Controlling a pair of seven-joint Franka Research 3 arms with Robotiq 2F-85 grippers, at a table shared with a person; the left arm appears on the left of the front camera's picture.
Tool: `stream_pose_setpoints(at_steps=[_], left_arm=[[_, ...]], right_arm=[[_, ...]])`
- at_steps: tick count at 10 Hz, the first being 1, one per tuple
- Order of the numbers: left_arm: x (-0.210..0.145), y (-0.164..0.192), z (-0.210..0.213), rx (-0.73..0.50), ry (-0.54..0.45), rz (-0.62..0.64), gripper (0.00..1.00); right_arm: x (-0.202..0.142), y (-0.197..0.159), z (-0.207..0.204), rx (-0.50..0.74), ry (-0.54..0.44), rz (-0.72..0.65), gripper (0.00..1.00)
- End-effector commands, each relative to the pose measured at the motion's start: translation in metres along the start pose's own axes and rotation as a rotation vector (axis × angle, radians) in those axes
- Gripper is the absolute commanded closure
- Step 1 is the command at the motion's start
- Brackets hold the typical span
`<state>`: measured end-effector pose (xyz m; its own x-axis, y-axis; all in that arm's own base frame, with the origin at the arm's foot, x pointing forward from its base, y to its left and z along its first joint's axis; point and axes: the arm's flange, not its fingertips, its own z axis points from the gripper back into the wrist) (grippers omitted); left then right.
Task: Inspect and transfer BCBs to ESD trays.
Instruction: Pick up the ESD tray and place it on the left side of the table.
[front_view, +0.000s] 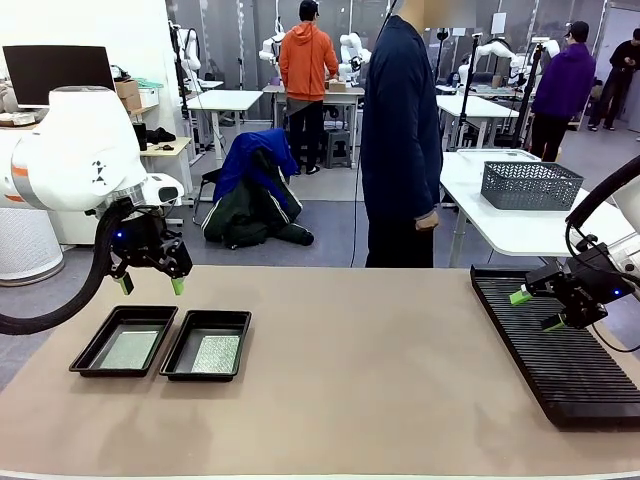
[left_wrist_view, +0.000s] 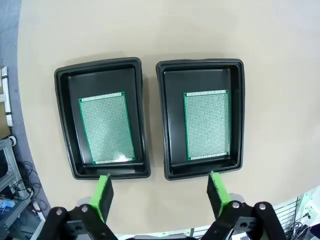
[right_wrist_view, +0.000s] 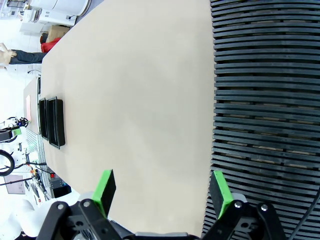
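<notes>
Two black ESD trays sit side by side at the table's left, one (front_view: 124, 341) on the left and one (front_view: 207, 345) beside it. Each holds a flat BCB, the left board (front_view: 131, 349) and the right board (front_view: 217, 354). From the left wrist the trays (left_wrist_view: 102, 67) (left_wrist_view: 200, 66) and their green dotted boards (left_wrist_view: 106, 128) (left_wrist_view: 207, 125) lie straight below. My left gripper (front_view: 150, 285) (left_wrist_view: 160, 192) hangs open above the trays, holding nothing. My right gripper (front_view: 535, 310) (right_wrist_view: 162, 192) is open and empty over the left edge of the ribbed rack.
A long black slotted rack (front_view: 560, 350) (right_wrist_view: 265, 100) lies along the table's right side. A person in a dark coat (front_view: 400, 130) stands at the far edge. A grey mesh basket (front_view: 530, 185) rests on a white table behind.
</notes>
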<state>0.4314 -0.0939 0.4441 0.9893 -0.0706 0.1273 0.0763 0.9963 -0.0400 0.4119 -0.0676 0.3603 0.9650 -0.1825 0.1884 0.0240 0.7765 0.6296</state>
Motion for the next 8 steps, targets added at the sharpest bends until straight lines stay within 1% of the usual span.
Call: stream_pose_setpoints(at_steps=[1,8], left_arm=[[-0.0012,0.0002,-0.0016,0.003,0.003,-0.002,0.00],[-0.0012,0.0002,-0.0016,0.003,0.003,-0.002,0.00]], right_arm=[[0.0002,0.0017,0.0011,-0.005,-0.003,-0.021,0.00],[0.0002,0.0017,0.0011,-0.005,-0.003,-0.021,0.00]])
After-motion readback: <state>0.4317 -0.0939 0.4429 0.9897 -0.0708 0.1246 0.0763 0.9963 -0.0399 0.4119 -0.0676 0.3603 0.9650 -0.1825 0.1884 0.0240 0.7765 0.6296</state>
